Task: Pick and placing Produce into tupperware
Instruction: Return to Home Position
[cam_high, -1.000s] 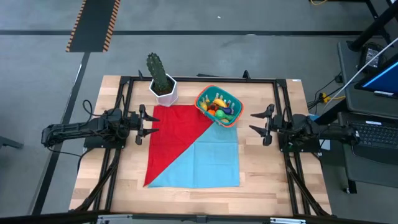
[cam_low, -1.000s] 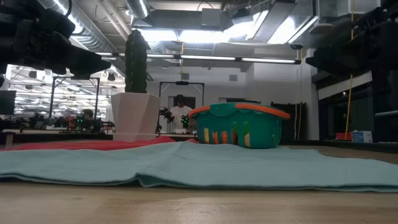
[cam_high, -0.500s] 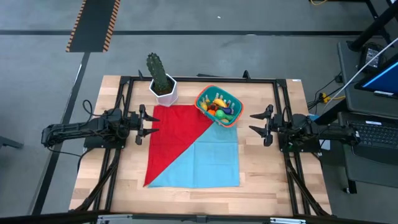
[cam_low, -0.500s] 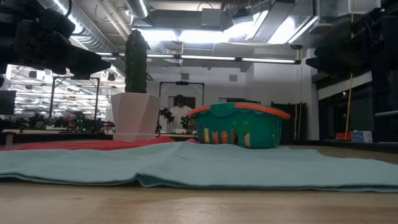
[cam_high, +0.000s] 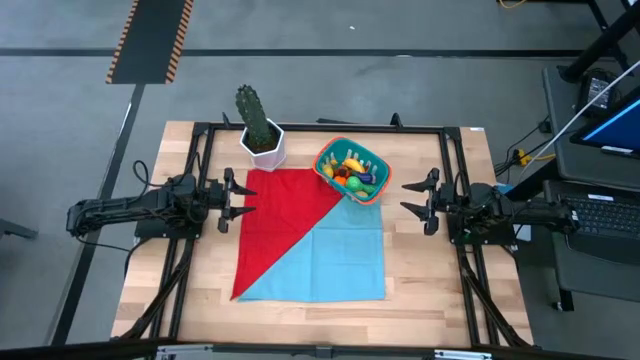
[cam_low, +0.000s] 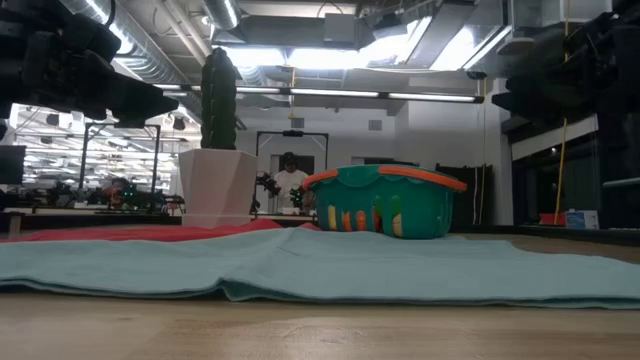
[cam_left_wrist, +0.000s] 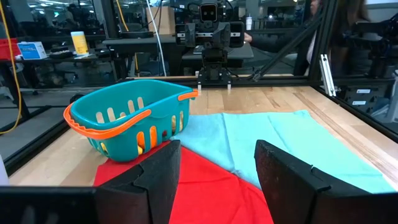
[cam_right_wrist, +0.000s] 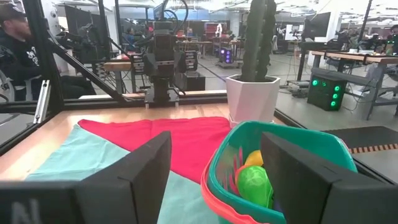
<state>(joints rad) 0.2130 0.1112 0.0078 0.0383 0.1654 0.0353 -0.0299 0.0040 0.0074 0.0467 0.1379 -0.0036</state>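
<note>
Produce (cam_high: 352, 171) half hidden in tupperware (cam_high: 323, 159), left pincer (cam_high: 243, 197), right pincer (cam_high: 407, 197) spread wide

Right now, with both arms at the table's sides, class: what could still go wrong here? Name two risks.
1. The tub, heaped with toy fruit, sits at a corner of the cloth. If an arm snags the cloth, the tub may shift or spill.
2. The tall cactus stands close to the tub. The left tool or the right tool, both open, could knock it when reaching in.
</note>
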